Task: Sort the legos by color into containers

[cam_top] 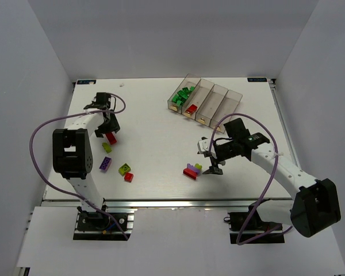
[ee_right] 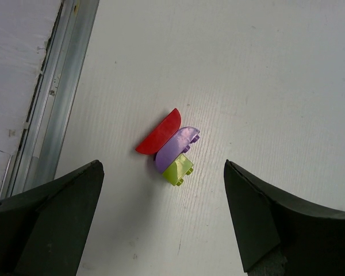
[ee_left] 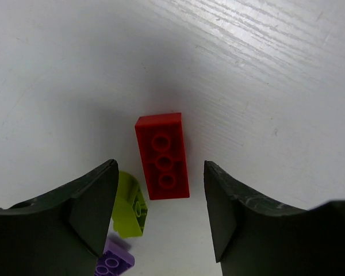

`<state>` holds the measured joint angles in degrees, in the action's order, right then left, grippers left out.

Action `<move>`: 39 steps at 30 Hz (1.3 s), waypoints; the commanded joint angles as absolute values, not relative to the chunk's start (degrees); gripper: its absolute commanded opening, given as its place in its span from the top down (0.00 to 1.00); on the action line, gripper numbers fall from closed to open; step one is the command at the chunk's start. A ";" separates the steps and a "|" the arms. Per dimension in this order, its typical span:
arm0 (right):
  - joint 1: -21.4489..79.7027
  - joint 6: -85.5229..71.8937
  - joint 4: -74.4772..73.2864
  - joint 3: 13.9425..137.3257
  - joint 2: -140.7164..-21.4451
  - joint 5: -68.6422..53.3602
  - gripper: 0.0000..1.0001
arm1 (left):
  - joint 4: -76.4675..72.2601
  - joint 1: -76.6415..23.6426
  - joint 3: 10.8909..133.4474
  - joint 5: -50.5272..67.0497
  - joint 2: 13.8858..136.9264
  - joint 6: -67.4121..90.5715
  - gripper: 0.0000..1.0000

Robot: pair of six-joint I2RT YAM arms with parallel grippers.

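Note:
My left gripper (cam_top: pixel 108 127) is open just above a red brick (cam_top: pixel 111 138), which lies on the table between and just ahead of its jaws in the left wrist view (ee_left: pixel 161 155). A yellow-green brick (ee_left: pixel 129 204) and a purple brick (ee_left: pixel 113 261) lie by the left finger. My right gripper (cam_top: pixel 209 163) is open and empty above a small cluster of a red (ee_right: pixel 158 131), a purple (ee_right: pixel 176 147) and a yellow-green brick (ee_right: pixel 179 169). The four clear containers (cam_top: pixel 217 105) stand at the back. The leftmost holds green bricks (cam_top: pixel 184 95), the second a red one (cam_top: pixel 191 109).
A purple brick (cam_top: pixel 105 164), a yellow-green brick (cam_top: pixel 124 169) and a small red brick (cam_top: pixel 129 177) lie near the left arm. The table's metal front rail (ee_right: pixel 57 98) runs close to the right gripper's cluster.

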<state>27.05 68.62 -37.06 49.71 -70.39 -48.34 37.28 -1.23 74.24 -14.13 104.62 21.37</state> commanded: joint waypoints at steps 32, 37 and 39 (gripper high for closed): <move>9.76 14.78 -10.11 57.66 -66.45 -48.78 0.98 | 10.39 -17.92 77.25 21.62 102.82 31.28 0.90; 7.82 13.01 -9.14 56.69 -65.13 -47.99 1.00 | 9.23 -24.25 92.44 19.87 111.95 30.94 0.91; 7.39 11.79 -8.88 55.81 -64.78 -47.90 1.00 | 8.44 -26.45 96.83 19.34 116.88 29.71 0.91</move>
